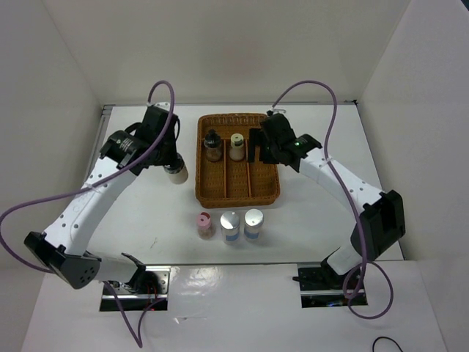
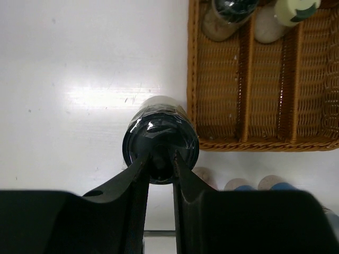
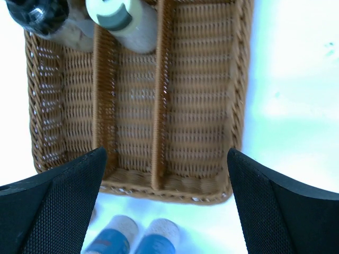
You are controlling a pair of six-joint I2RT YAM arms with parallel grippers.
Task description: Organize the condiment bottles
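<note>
My left gripper (image 1: 170, 160) is shut on a black-capped shaker (image 1: 176, 171), held just left of the brown wicker tray (image 1: 272, 192). In the left wrist view the fingertips (image 2: 143, 161) pinch its black cap (image 2: 160, 138). A second black-capped shaker (image 1: 212, 144) and the yellow-green-capped shaker (image 1: 237, 146) stand at the tray's far end. The pink-capped shaker (image 1: 203, 224) and two silver-topped blue-banded shakers (image 1: 230, 226) (image 1: 253, 224) stand in a row in front of the tray. My right gripper (image 1: 256, 152) is open and empty above the tray's right side (image 3: 165, 169).
The tray has three long compartments; the right one (image 3: 198, 95) holds nothing. White walls enclose the table on the left, back and right. The blue-banded shakers show beyond the tray's near rim in the right wrist view (image 3: 114, 238).
</note>
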